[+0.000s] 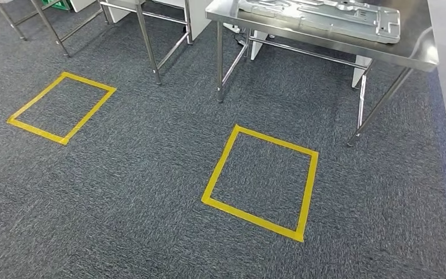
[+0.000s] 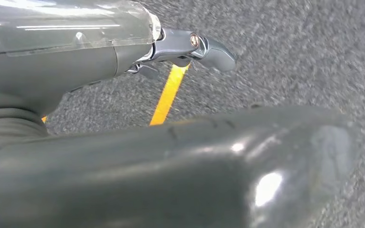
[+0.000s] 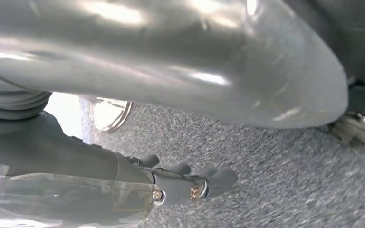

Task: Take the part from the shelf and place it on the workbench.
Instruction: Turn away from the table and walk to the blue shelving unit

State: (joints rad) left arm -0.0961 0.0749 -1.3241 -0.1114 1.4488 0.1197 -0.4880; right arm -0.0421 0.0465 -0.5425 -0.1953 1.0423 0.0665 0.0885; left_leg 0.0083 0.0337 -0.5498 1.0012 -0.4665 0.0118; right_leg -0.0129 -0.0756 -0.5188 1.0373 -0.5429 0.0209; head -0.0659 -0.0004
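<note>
A flat grey stamped-metal part lies on the steel workbench at the upper right of the head view. My left hand hangs over the grey carpet. Its thick thumb is in the foreground, its dark fingers are stretched out, and it holds nothing. My right hand hangs the same way over the carpet, fingers extended and apart from the thumb, with nothing in it.
A yellow tape square marks the carpet in front of the workbench, and a second one lies to the left. Legs of other steel tables stand along the back. A yellow tape line runs under my left hand.
</note>
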